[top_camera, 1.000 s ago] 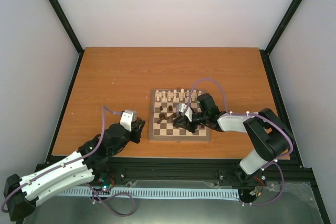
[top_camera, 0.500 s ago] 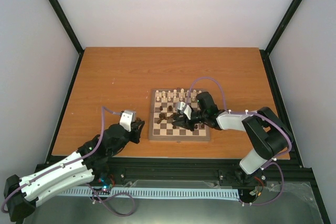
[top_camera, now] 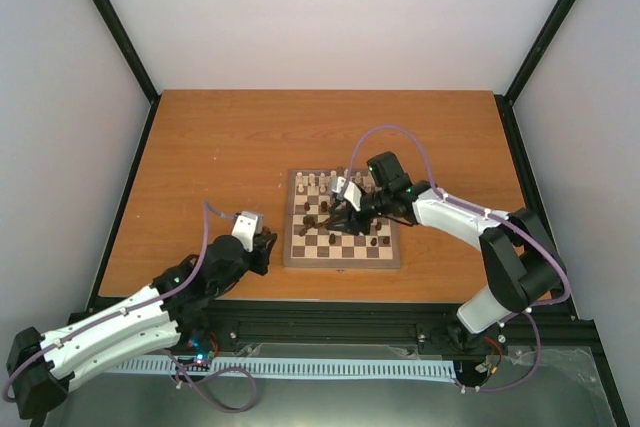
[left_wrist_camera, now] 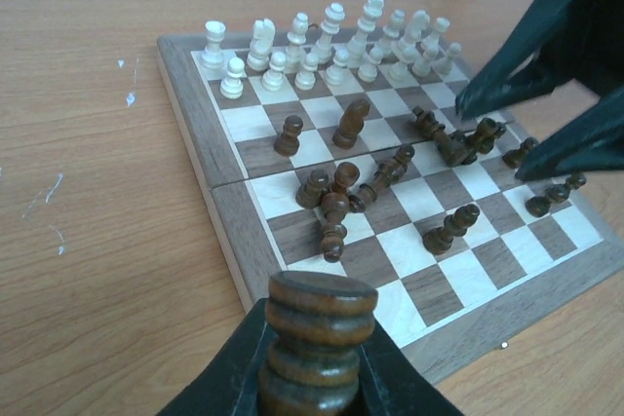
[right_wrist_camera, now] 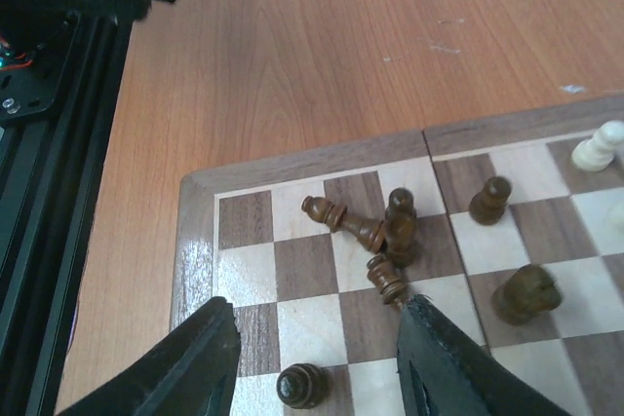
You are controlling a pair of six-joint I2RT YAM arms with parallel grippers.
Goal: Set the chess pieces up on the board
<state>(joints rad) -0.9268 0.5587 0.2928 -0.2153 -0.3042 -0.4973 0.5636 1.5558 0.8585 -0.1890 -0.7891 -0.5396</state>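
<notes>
Top view: the board is seen with cream pieces ranked far and dark pieces strewn.
Left wrist: the left pincer is clamped on a dark piece, off the board's near-left.
Right wrist: the right pincer is open high above an upright pawn, which is not gripped.
Judged: the dark rank is being set, and a fallen piece is to be grasped next.

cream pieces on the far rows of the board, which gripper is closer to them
Right. The right gripper hovers open over the board, just short of the cream pieces. The left gripper is off the board's near left corner, shut on a dark piece.
</notes>
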